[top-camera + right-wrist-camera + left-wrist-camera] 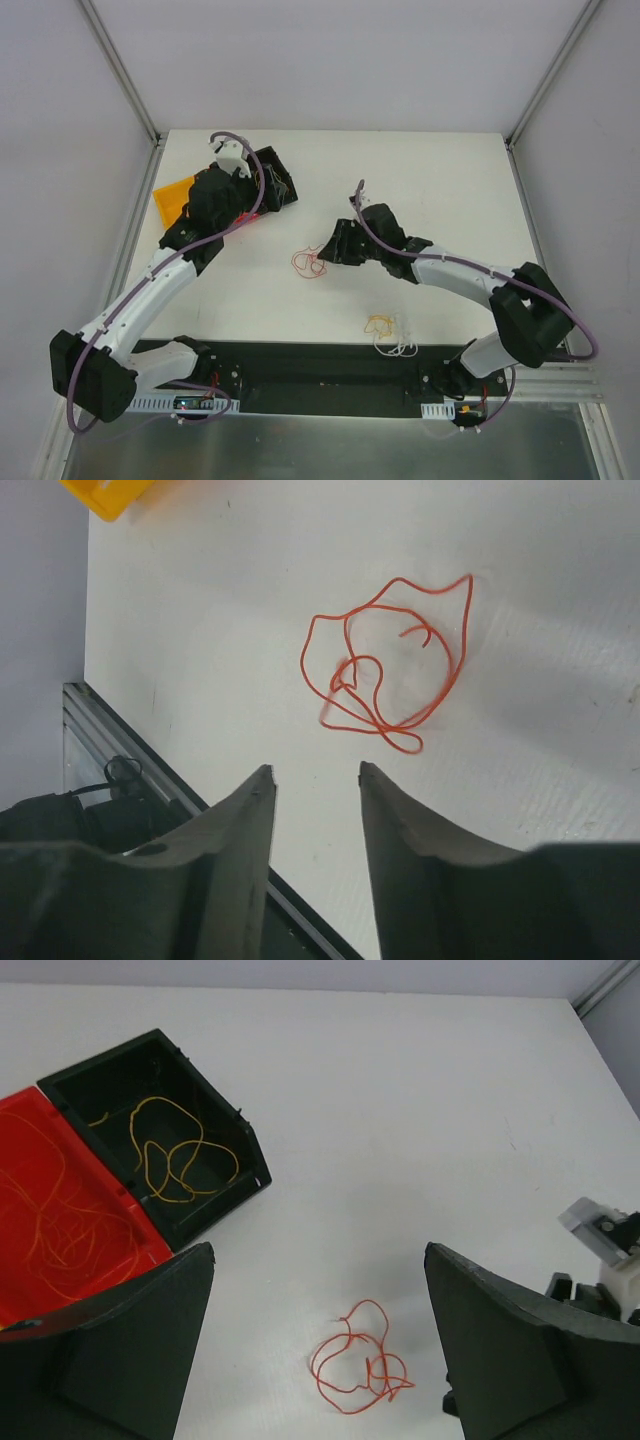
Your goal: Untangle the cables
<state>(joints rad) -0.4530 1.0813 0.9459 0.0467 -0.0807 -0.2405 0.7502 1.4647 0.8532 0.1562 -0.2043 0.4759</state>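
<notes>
A loose tangle of thin red wire, one of the cables point(308, 263), lies on the white table point(440, 190) between the two arms. It also shows in the left wrist view as the red wire point(360, 1360), and in the right wrist view as the red wire point(390, 665). My right gripper point(315, 770) is open just short of it, with nothing between its fingers. From above, the right gripper point(330, 250) sits right beside the wire. My left gripper point(318, 1250) is open wide and empty, hovering by the bins point(268, 185). A yellow wire point(380, 323) and a white wire point(398, 345) lie near the front edge.
A black bin point(220, 1130) holds a yellow wire point(175, 1155). Next to it a red bin point(110, 1200) holds thin orange wires point(55, 1225). An orange tray point(172, 200) stands at the table's left edge. A black rail point(320, 365) runs along the front.
</notes>
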